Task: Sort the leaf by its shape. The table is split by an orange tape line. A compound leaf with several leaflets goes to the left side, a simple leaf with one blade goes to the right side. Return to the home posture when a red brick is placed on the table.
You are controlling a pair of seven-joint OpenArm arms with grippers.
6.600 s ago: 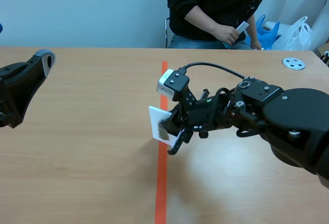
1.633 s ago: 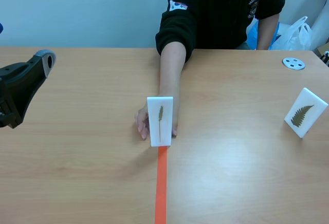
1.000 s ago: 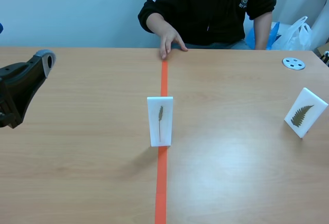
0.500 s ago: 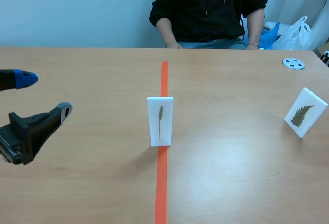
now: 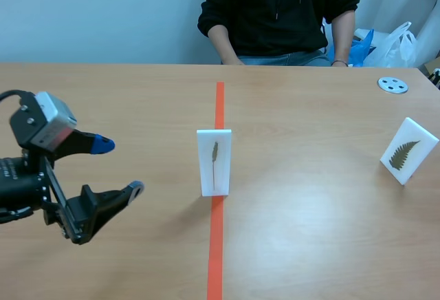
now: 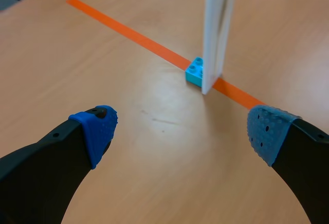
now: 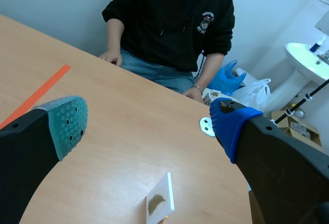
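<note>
A white card [image 5: 214, 162] with one slender leaf stands upright on the orange tape line [image 5: 216, 245]. My left gripper [image 5: 118, 167] hangs open to the left of it, fingertips pointing toward the card. In the left wrist view the card [image 6: 218, 29] is edge-on, ahead of the open gripper [image 6: 180, 131], on a small cyan brick base [image 6: 195, 72]. A second white card [image 5: 408, 151] with a fern-like compound leaf stands on the right side. The right wrist view shows that card [image 7: 159, 203] below the open right gripper [image 7: 146, 126]. The right arm is out of the scene view.
A person [image 5: 275, 11] sits across the table, hands at the far edge. A white round disc [image 5: 392, 84] lies at the far right. Plastic bags [image 5: 385, 42] sit beyond the table's right corner. A sink [image 7: 308, 62] stands off the table's right.
The person's hand let go of the slender-leaf card and drew back to the far edge. My left arm swung in from the left toward the card, gripper open throughout.
</note>
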